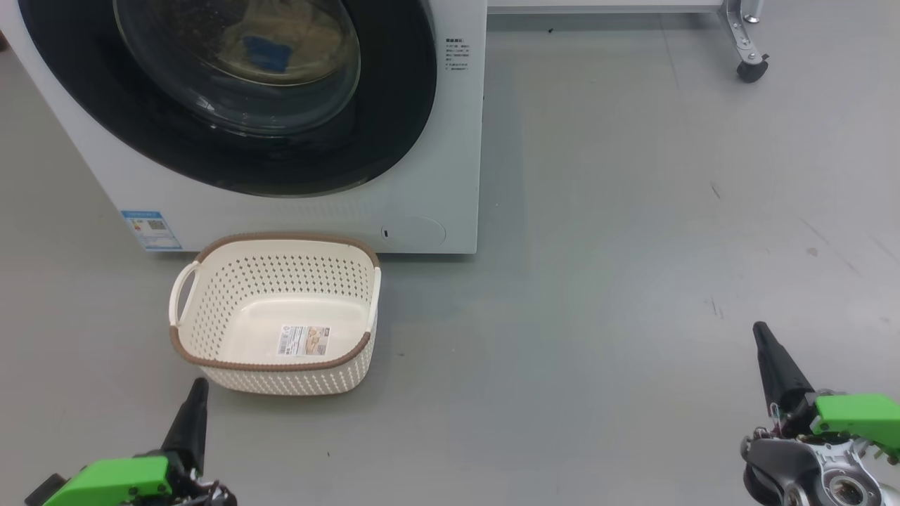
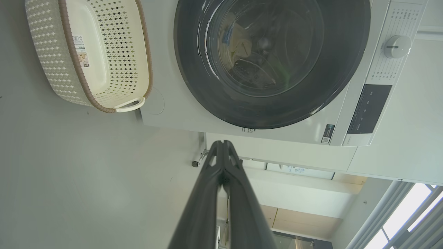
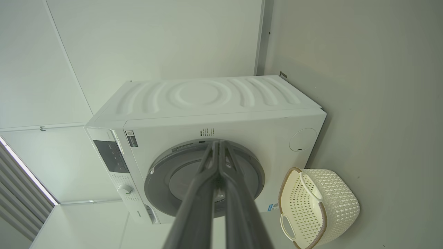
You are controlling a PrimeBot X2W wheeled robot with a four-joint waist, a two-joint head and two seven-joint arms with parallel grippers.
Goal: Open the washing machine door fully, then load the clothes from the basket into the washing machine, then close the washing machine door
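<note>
The white washing machine (image 1: 436,140) stands at the upper left with its round black-rimmed door (image 1: 394,140) closed flat against the front. Behind the glass lie the clothes (image 1: 281,42), cream fabric with a blue patch; they also show through the glass as clothes (image 2: 242,45). In front of the machine the cream basket (image 1: 211,281) sits on the floor, holding only a label on its bottom. My left gripper (image 1: 198,383) is shut, low at the left, just short of the basket. Far off to the right my right gripper (image 1: 761,329) is shut too, holding nothing.
Grey floor (image 1: 598,281) spreads wide to the right of the machine. A caster (image 1: 751,69) of a metal frame stands at the back right. The control panel and knob (image 2: 397,45) are on the machine's upper front.
</note>
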